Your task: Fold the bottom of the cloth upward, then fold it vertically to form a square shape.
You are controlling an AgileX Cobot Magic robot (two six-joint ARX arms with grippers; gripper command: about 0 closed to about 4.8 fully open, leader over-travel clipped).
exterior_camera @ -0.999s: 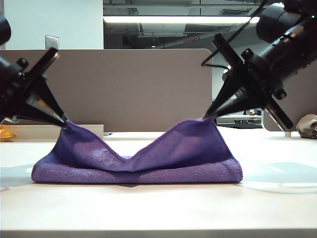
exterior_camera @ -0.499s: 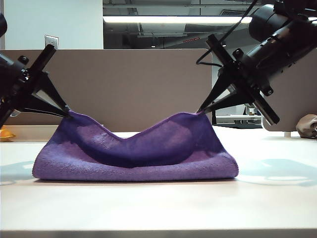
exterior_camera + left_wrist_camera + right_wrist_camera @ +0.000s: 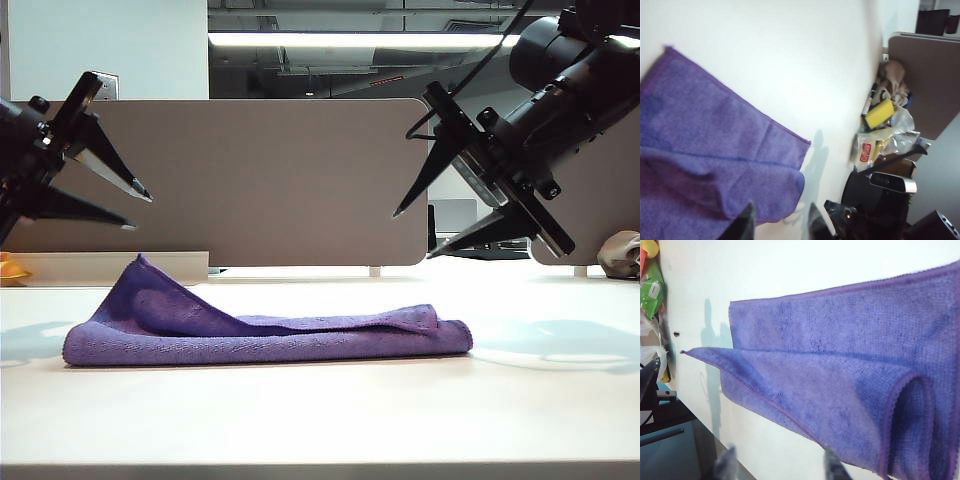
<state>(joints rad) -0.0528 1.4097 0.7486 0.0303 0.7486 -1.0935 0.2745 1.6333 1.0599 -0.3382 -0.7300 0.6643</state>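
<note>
The purple cloth (image 3: 270, 335) lies folded on the white table (image 3: 320, 420), its left end still peaked up a little. My left gripper (image 3: 140, 212) hangs open above that left end, not touching it. At the other end my right gripper (image 3: 412, 236) is open above the cloth, also apart from it. In the left wrist view the cloth (image 3: 715, 150) lies in two layers under the open left gripper (image 3: 781, 210), which holds nothing. The right wrist view shows the cloth (image 3: 840, 370) with a loose corner flap and the right gripper (image 3: 779, 457) open over bare table.
A brown partition panel (image 3: 270, 180) stands behind the table. A small brown-grey lumpy object (image 3: 622, 252) sits at the far right. A yellow sponge (image 3: 879, 113) and plastic bags are piled at a table edge. Green items (image 3: 651, 290) lie at another edge.
Both grippers have opened and let go of the cloth's raised corners. The cloth's right end has dropped flat onto its lower layer. Both grippers are now clear of the cloth.
</note>
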